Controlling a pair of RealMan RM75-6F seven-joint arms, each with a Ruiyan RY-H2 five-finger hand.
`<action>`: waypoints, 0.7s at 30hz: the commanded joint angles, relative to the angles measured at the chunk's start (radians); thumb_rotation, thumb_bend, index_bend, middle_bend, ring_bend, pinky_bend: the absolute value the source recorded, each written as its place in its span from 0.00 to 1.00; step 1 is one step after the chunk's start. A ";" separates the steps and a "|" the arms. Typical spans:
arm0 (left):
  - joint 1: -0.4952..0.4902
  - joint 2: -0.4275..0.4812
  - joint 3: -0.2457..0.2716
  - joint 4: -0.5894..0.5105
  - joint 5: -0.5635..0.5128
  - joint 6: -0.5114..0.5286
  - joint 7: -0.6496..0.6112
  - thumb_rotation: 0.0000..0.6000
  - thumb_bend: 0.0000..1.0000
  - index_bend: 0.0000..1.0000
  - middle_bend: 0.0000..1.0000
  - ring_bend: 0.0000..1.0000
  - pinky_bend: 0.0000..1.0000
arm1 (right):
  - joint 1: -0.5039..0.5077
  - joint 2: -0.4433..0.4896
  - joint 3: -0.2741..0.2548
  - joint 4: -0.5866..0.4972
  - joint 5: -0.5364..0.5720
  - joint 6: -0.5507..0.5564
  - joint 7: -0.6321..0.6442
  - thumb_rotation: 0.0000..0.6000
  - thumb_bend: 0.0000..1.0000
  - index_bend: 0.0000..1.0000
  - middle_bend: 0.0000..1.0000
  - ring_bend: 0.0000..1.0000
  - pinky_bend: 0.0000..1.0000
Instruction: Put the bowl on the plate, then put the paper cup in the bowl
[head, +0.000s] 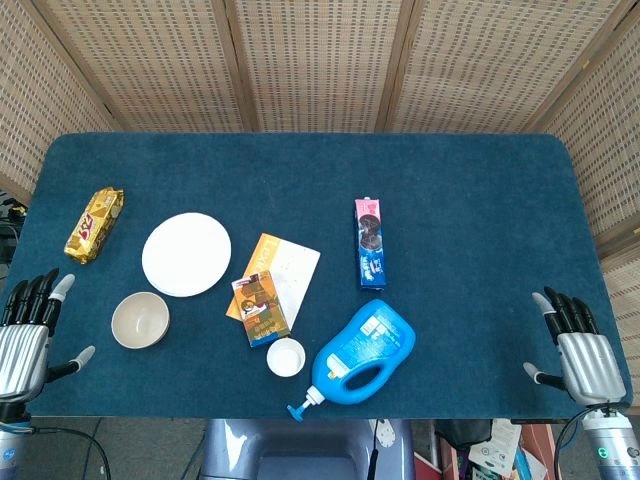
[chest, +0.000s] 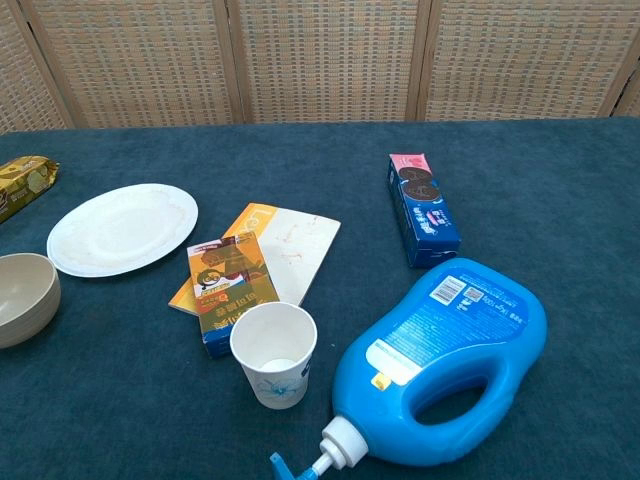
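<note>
Spanning both views, the counter (head: 450, 200) lies bare along its far edge. Plate (head: 186, 254) sits left of centre, bowl (head: 140, 319) just beside it nearer the front-left edge, paper cup (head: 286, 357) upright by the front edge. Left hand (head: 25, 335) and right hand (head: 578, 345) hover at the side edges, released, fingers apart.

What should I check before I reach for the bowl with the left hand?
1. Left hand holds nothing, fingers apart: ok.
2. Right hand holds nothing, at the table's right edge: ok.
3. Bowl upright, looks empty, nearest the left hand: ok.
4. Plate bare, just beyond the bowl: ok.
5. Paper cup upright, close beside the small box and blue jug: ok, but tight.
6. Bowl not on plate: ok.
</note>
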 joint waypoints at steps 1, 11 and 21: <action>0.000 0.000 0.000 0.000 0.000 -0.001 0.001 1.00 0.00 0.03 0.00 0.00 0.00 | 0.000 0.000 -0.001 0.000 -0.001 0.001 -0.001 1.00 0.14 0.00 0.00 0.00 0.00; -0.001 0.002 -0.001 0.002 -0.003 -0.007 -0.009 1.00 0.00 0.03 0.00 0.00 0.00 | 0.000 -0.001 -0.004 -0.004 -0.007 0.002 -0.007 1.00 0.14 0.00 0.00 0.00 0.00; -0.008 0.001 0.000 -0.001 -0.004 -0.024 -0.005 1.00 0.01 0.03 0.00 0.00 0.00 | -0.005 0.005 0.001 -0.002 0.001 0.009 0.009 1.00 0.14 0.00 0.00 0.00 0.00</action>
